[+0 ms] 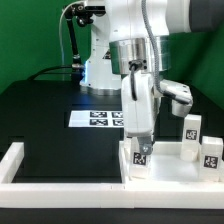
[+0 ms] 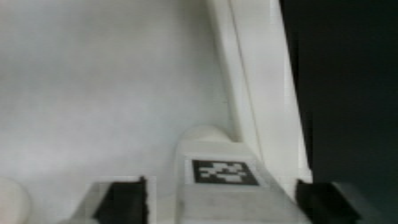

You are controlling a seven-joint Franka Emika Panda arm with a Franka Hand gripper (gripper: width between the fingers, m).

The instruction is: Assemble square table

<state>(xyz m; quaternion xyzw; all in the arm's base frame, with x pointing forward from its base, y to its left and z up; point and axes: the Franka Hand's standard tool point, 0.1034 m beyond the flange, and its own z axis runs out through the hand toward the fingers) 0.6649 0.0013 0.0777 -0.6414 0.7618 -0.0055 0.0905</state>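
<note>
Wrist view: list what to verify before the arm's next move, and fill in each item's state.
1. Hand centred over the leg, one finger on each side: ok.
2. Jaws apart, not pressing the leg: ok.
3. Leg upright on the square tabletop, beside its raised rim: ok.
4. Leg seated in a corner socket: cannot tell.
5. Two other legs standing apart from the hand: ok.

The Panda arm (image 1: 150, 45) is reaching straight down right of the frame's centre, its gripper (image 1: 139, 152) pointing downward, fingers (image 2: 121, 203) standing apart, not pressing anything.
</note>
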